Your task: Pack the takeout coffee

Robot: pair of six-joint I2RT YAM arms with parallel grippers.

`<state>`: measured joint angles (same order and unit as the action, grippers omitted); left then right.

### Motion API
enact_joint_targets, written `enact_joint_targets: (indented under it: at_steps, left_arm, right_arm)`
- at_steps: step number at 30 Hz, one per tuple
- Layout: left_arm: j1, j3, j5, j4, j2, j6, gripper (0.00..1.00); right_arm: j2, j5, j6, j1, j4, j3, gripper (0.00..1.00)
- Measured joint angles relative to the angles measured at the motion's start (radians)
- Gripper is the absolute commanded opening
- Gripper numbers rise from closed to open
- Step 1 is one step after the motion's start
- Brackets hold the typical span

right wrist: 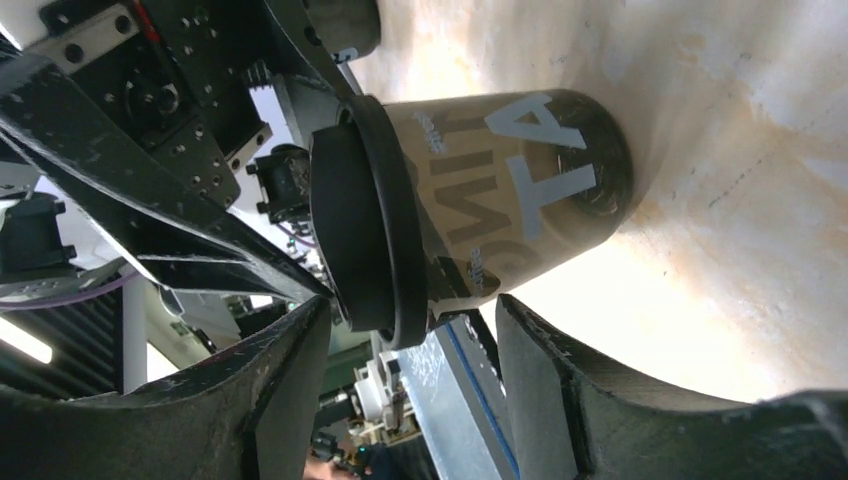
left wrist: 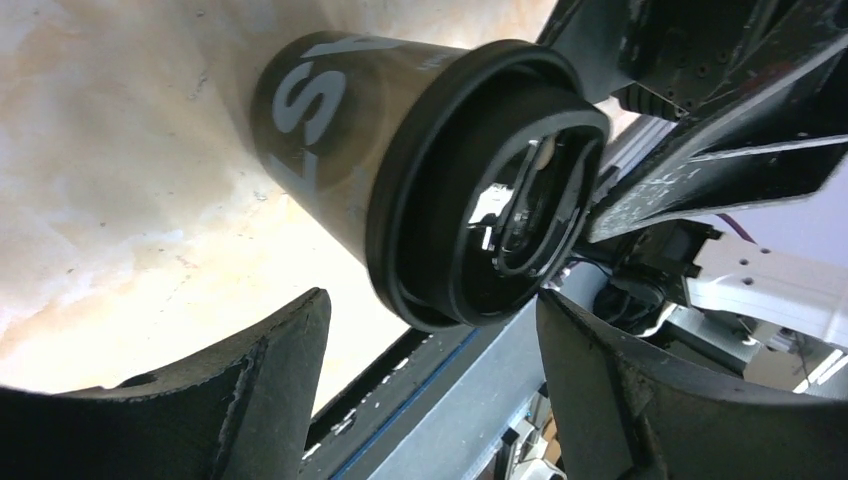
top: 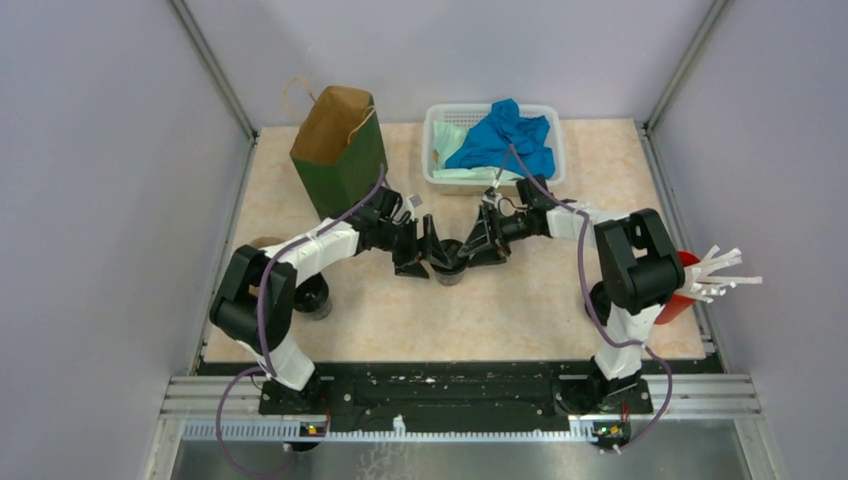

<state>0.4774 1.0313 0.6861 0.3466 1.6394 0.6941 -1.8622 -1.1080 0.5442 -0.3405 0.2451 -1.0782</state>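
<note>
cup: coffee cup upright near the middle of the table | left gripper: jaws apart, not touching the cup | right gripper: jaws apart, opposite side, likely to steady the pickup | paper bag: open at far-left corner, probably the destination | writing: white letters on the cup, "TA" and "S" readable

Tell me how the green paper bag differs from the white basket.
The green paper bag stands tall and narrow; the white basket is low and wide. The bag's sides are solid; the basket's walls are perforated. The basket holds a blue cloth; the bag shows no contents. Both sit open-topped at the far edge of the table.
</note>
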Motion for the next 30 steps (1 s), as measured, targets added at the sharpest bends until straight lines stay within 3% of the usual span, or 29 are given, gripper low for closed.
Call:
enact_joint_targets:
  at_steps: [7, 12, 19, 25, 30]
  left_arm:
    - [0.002, -0.039, -0.019, -0.018, 0.01, -0.008, 0.74]
    - [0.002, -0.07, 0.019, -0.063, 0.01, -0.002, 0.78]
    - [-0.003, -0.014, -0.013, 0.004, 0.01, -0.04, 0.92]
    - [-0.014, 0.091, -0.022, 0.051, 0.01, -0.049, 0.93]
    - [-0.034, 0.14, -0.026, 0.069, 0.01, -0.06, 0.87]
  right_arm:
    - [-0.049, -0.058, 0.049, 0.005, -0.126, 0.067, 0.5]
    - [-0.042, -0.092, 0.071, 0.012, -0.154, 0.098, 0.6]
    - [-0.004, 0.013, 0.053, 0.012, -0.055, 0.04, 0.79]
    - [-0.003, 0.036, 0.034, 0.012, -0.013, -0.051, 0.8]
    - [-0.005, 0.042, 0.024, 0.008, 0.012, -0.087, 0.77]
